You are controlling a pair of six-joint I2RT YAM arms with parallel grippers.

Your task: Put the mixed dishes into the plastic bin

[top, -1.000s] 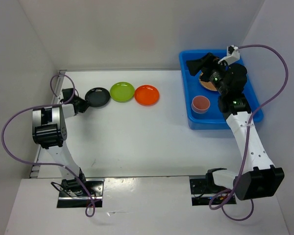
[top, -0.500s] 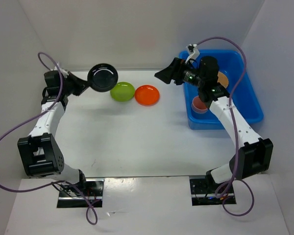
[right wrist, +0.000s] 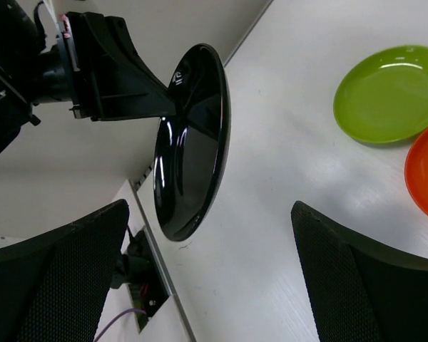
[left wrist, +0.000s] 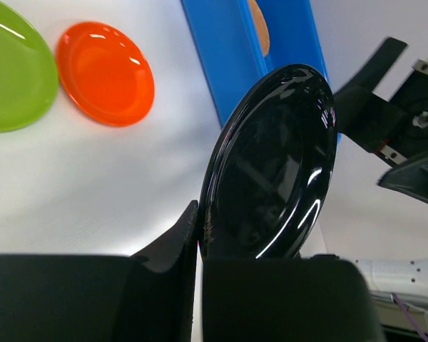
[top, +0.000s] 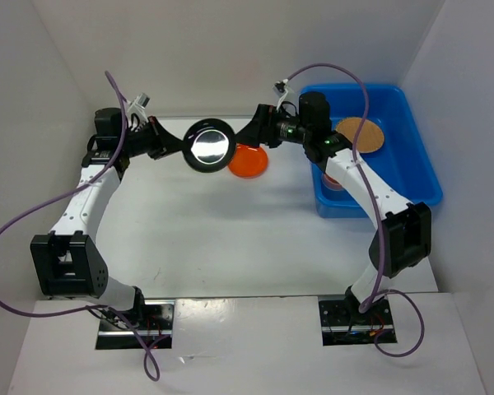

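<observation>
Table [top: 230, 239]: white surface, walled in white on three sides; carries the bin and two loose plates.
Plastic bin [top: 354, 206]: bright blue tub at the far right of the table; also seen in the left wrist view [left wrist: 221, 64] beyond the raised plate.
Woven tray [top: 360, 135]: tan round tray, lying flat inside the bin toward its far end.
Black plate [top: 211, 145]: lifted clear of the table and held face up, gripped at its rim; hangs between the two grippers, above the row of plates; glossy, nearly edge-on in both wrist views [left wrist: 271, 185] [right wrist: 192, 149].
Lime green plate [right wrist: 391, 92]: flat on the table, just beside the orange one; hidden behind the black plate from above.
Orange plate [top: 253, 164]: flat on the table, left of the bin, partly covered in the top view by the black plate.
Left gripper [top: 174, 148]: clamped on the black plate's rim.
Right gripper [top: 251, 136]: fingers spread wide, pointed at the black plate, close to it but not touching.
</observation>
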